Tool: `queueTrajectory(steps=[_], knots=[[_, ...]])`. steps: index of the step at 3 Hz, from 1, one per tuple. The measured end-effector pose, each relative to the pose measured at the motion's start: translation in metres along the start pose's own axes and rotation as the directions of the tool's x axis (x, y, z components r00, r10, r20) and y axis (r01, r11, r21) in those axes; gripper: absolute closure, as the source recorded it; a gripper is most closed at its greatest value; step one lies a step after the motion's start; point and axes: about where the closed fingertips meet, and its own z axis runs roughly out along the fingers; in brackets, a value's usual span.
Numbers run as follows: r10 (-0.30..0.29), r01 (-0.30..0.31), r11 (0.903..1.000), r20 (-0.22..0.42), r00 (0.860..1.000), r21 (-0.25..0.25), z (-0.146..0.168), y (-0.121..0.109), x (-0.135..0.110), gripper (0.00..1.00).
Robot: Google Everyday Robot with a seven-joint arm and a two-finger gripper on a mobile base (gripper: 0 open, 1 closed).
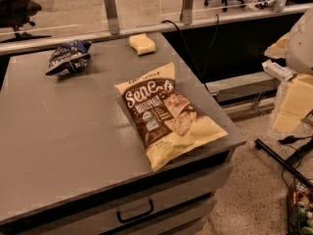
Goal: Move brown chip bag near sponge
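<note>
The brown chip bag (167,114) lies flat on the grey table (63,141) near its front right corner, with a dark brown centre and pale yellow ends. The sponge (142,43), a small pale yellow block, lies at the table's back edge, well behind the bag and apart from it. My gripper (292,102) hangs at the right edge of the camera view, off the table and over the floor, far to the right of the bag. It touches neither object.
A smaller dark blue bag (68,58) lies at the back left of the table. A glass partition with metal posts (111,12) runs behind the table. A drawer handle (135,212) shows on the table's front. Cables and clutter (298,199) lie on the floor at right.
</note>
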Motion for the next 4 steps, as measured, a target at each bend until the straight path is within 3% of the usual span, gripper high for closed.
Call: queueTrajectory(steps=[2, 3, 4], knots=[[0.02, -0.019, 0.9995, 0.03, 0.999, -0.024, 0.004, -0.003, -0.002, 0.0], [0.107, -0.093, 0.9878, 0.104, 0.989, -0.124, 0.028, -0.006, -0.014, 0.0], [0.254, -0.199, 0.9398, 0.18, 0.95, -0.278, 0.059, -0.002, -0.03, 0.0]])
